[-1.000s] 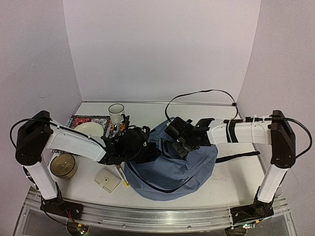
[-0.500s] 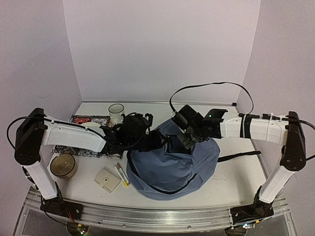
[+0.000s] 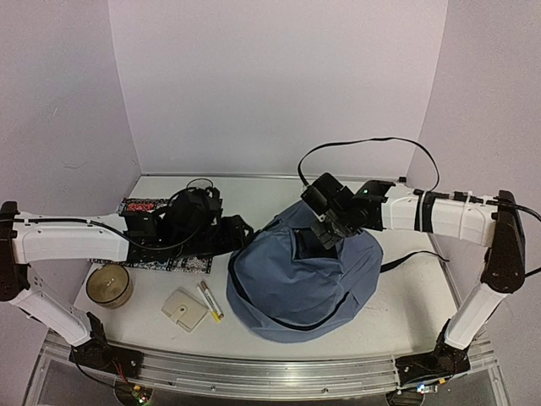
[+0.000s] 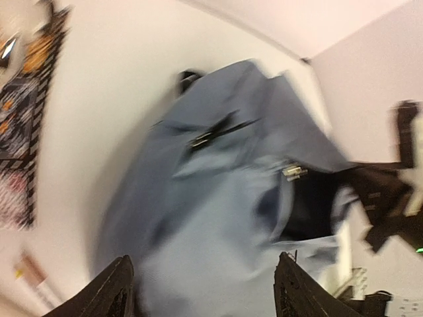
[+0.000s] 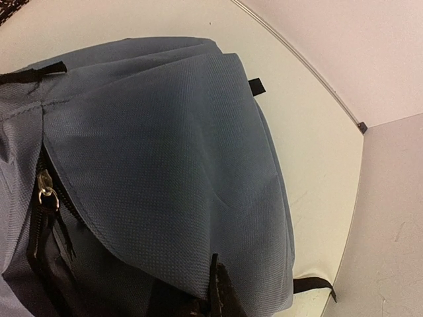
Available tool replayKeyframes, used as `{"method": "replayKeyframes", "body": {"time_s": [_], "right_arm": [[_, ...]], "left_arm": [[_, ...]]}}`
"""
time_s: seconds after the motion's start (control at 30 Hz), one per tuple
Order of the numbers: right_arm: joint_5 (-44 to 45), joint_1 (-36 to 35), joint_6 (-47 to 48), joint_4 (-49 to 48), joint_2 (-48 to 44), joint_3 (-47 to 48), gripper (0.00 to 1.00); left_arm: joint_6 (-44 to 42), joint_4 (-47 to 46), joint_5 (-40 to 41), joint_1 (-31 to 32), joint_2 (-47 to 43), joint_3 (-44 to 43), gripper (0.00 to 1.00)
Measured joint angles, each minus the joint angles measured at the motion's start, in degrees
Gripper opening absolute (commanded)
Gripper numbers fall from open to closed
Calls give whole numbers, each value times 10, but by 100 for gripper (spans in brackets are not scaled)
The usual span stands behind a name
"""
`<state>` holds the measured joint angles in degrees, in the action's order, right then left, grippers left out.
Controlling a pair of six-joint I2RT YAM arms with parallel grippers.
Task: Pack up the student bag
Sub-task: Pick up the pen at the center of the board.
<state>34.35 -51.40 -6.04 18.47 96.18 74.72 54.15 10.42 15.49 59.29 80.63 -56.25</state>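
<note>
White tabletop, lilac walls: right gripper lifts the student bag by its mouth, left gripper waits beside it.
Pinched shut on a fabric fold, the right one holds the dark opening toward the left arm. The left one, fingers spread and empty, sits just left of the bag, nearer the cream pouch and pen.

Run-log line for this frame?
left gripper: open, empty | right gripper: shut on blue-grey fabric backpack flap | backpack mouth: open
</note>
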Motion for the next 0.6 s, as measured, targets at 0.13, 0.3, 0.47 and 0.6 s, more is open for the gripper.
{"method": "replayKeyframes", "body": {"time_s": [0.13,0.3,0.47,0.6], "right_arm": [[0,0,-2,1,0,4,0],[-5,0,-9,-1,0,4,0],[-6,1,-16,-1,0,4,0],[-6,2,-21,-2,0,3,0]], "left_arm": [[42,64,15,0,-7,56,64],[75,113,18,-5,-7,91,49],[91,119,17,-16,11,91,39],[91,123,14,-21,63,90,36]]}}
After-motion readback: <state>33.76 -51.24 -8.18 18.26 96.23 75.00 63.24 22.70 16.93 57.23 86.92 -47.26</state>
